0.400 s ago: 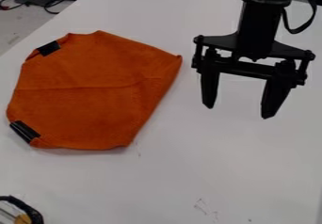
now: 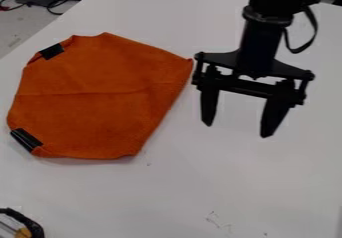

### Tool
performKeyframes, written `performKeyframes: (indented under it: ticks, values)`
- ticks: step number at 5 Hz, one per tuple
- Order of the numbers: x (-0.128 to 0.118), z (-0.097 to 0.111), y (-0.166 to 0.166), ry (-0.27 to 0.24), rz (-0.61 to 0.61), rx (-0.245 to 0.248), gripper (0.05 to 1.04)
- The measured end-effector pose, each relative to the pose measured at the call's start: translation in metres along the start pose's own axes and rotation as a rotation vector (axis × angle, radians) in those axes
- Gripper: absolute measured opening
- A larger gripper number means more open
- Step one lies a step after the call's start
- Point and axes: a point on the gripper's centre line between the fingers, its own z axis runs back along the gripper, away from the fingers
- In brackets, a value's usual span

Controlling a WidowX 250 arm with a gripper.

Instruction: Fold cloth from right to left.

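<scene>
The orange cloth (image 2: 100, 102) lies on the white surface (image 2: 167, 192), to the left of the black fingers (image 2: 209, 104). Furthest left of the fingers and lower in the view, a black-rimmed object (image 2: 27, 220) with a yellow part is cut off by the view's corner; what it is I cannot tell. Also far to their left, a black clip (image 2: 27, 140) sits on the cloth's lower left edge, level with a spot slightly below the fingertips in the view. Up and to the left of the fingers, beyond the surface, dark cables (image 2: 55, 13) lie on the floor. A second black clip (image 2: 51, 51) sits on the cloth's upper left edge. A crease runs across the cloth's middle towards the fingers, and the pointed right corner comes near the mount above them in the view. The fingers stand spread apart with nothing between them, tips pointing down, to the right of the cloth. Below them, thin dark marks (image 2: 214, 221) show on the surface. Above them is the black arm (image 2: 262, 37), with a black cable (image 2: 311, 32) looping at its right.
</scene>
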Motion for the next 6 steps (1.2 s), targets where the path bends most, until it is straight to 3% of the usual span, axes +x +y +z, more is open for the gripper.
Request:
performKeyframes:
  ticks: [2, 3, 4, 6]
  values:
    - [0.045, -0.016, 0.060, -0.070, 0.060, -0.023, 0.998]
    - [0.072, -0.041, 0.085, -0.092, 0.028, -0.014, 0.998]
    - [0.084, -0.063, 0.098, -0.083, -0.001, 0.016, 0.998]
    - [0.103, -0.099, 0.100, -0.063, -0.003, 0.008, 0.998]
